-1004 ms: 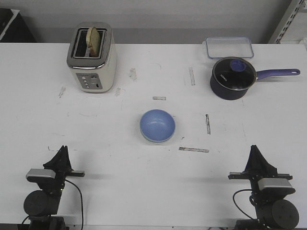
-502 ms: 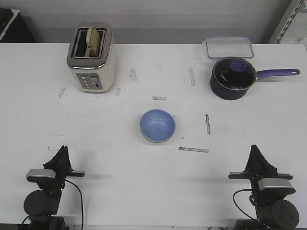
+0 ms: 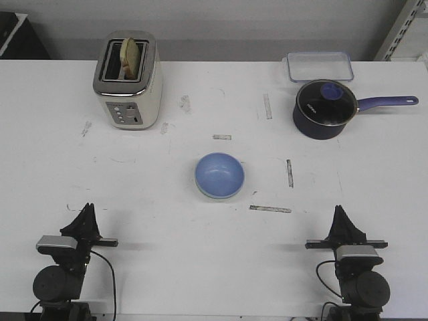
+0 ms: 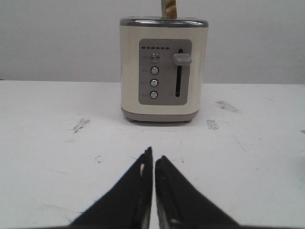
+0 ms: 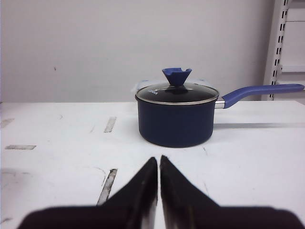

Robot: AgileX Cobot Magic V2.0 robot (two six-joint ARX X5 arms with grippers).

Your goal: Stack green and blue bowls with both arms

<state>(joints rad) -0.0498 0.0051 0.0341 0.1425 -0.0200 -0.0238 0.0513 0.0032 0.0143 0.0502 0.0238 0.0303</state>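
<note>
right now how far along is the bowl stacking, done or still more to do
It looks done: the blue bowl sits mid-table with a pale rim showing under its near edge, likely the green bowl beneath it. Nothing is in hand: the left gripper and the right gripper are both shut and empty, low at the near edge of the table. Nothing visibly remains except confirming the green bowl is really underneath.

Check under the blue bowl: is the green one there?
The blue bowl sits on the table with a pale rim edge showing beneath it, possibly the green bowl. Its body is covered, so I can't confirm.
</note>
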